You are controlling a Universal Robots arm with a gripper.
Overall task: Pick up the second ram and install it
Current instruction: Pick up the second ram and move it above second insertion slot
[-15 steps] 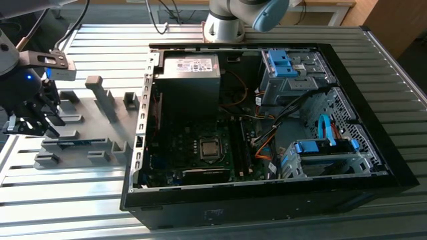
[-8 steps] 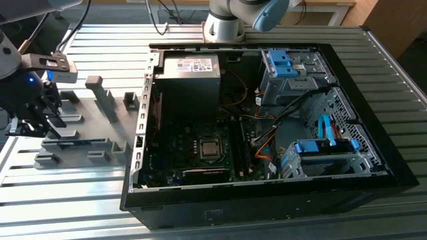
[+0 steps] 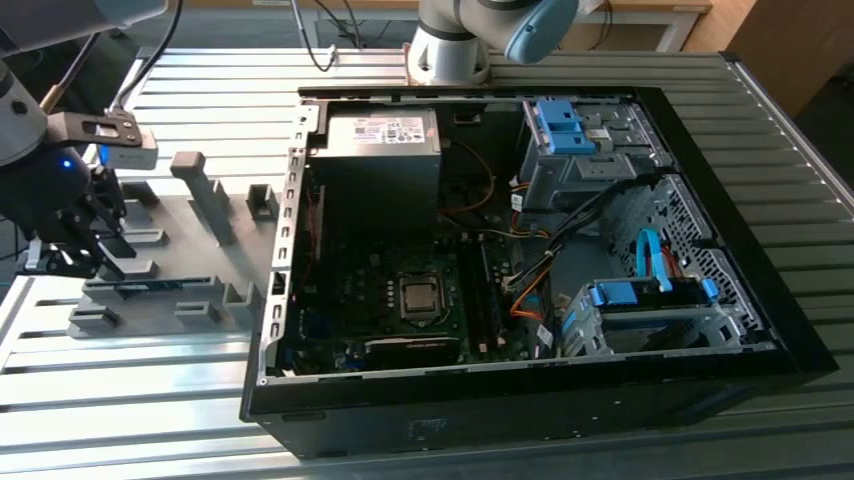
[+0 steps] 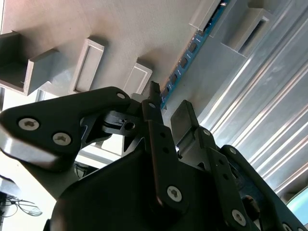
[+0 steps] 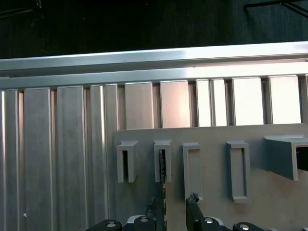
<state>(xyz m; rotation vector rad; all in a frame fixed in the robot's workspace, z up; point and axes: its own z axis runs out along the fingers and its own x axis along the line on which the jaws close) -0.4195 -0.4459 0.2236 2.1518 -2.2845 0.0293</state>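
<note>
The ram (image 3: 150, 286) is seen standing on edge in a slot of the grey fixture (image 3: 180, 255), which is set beside the open computer case (image 3: 534, 380). The gripper (image 3: 83, 250) is poised just above the fixture, over one end of the ram. Its jaws are set narrowly apart with nothing gripped, and in the first wrist view one finger (image 5: 193, 207) is found off to the ram's side.

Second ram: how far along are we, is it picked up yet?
Done: the gripper is at the grey holder fixture. In hand: nothing; its jaws stand open at the end of the second ram, which sits in its slot. Left: grip, lift, and seating in the motherboard.
</note>
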